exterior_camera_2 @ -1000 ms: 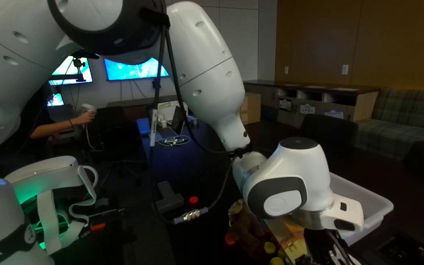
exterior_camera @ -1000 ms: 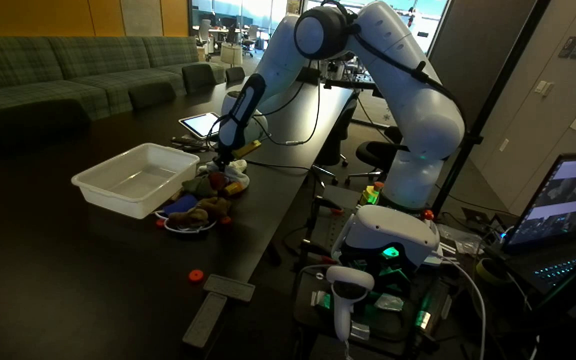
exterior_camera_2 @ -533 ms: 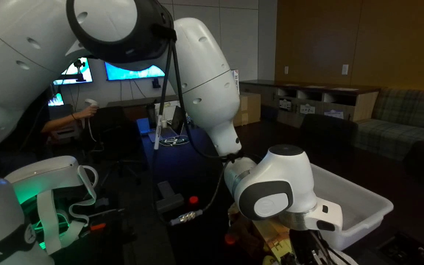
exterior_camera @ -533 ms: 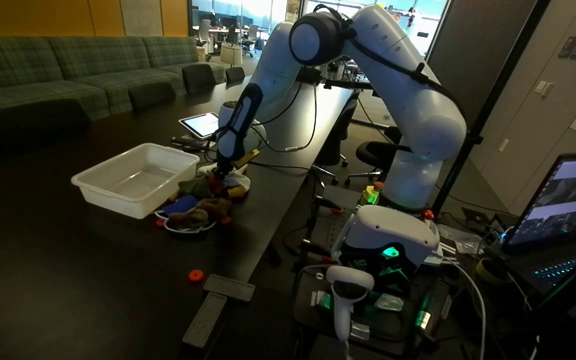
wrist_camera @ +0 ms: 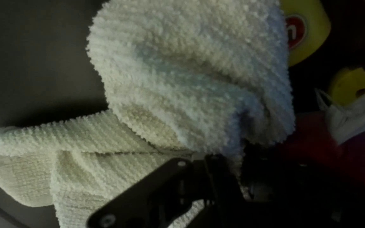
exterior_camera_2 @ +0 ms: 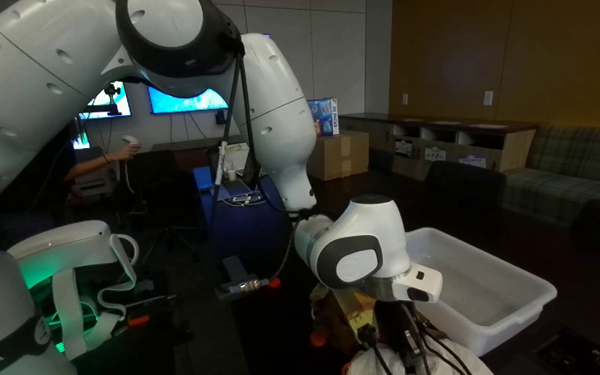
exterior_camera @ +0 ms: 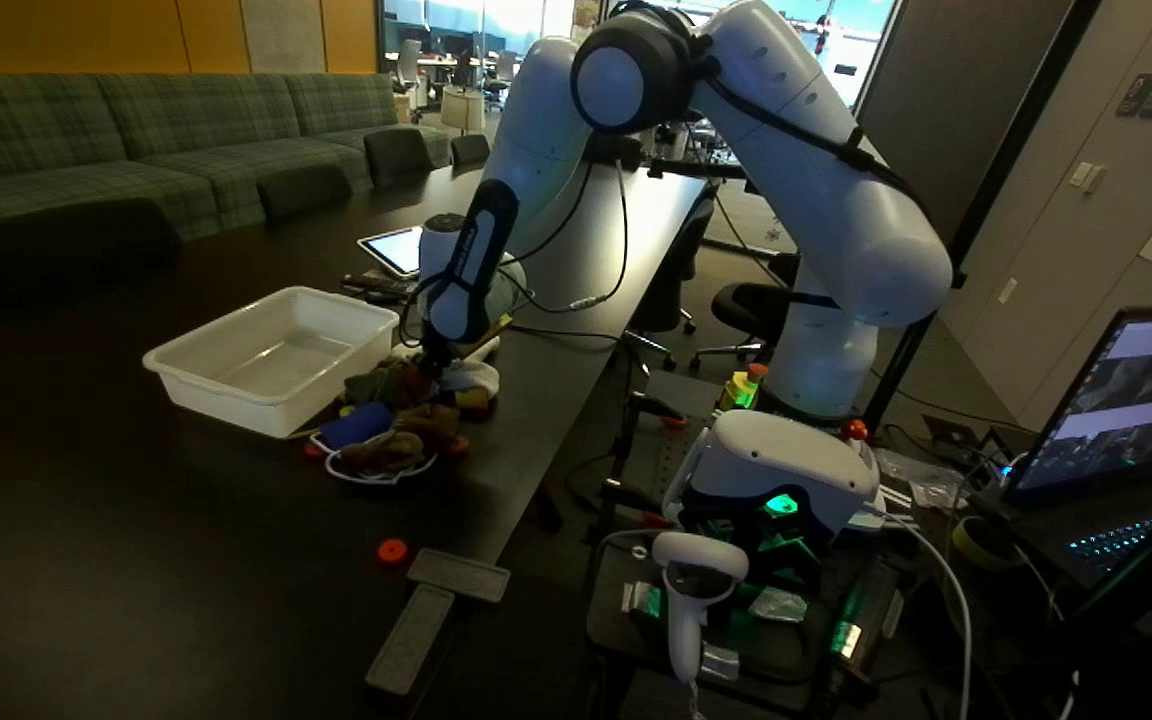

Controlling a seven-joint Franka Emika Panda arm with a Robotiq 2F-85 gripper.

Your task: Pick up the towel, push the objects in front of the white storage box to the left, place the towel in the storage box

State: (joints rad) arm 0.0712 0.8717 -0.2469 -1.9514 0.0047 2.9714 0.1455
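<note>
Just beyond the pincer (wrist_camera: pixel 233 155), outward from the arm's base (exterior_camera: pixel 814 375), the white box (exterior_camera: pixel 226 404) is standing, its longer side seemingly facing inward. The jaws, almost together, are pinching a fold of the towel (wrist_camera: pixel 169 101), whose loose parts are lying around them. To the robot's left of the pincer, toys (exterior_camera: pixel 396 447) are crowding close to the near wall; I am judging a sweep that way to be coming first, the towel then going over.

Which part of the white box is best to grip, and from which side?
Probably pinch the white box from above, by the rim of the short end away from the tablet: it stands upright and open-topped, while toys crowd one long side.
</note>
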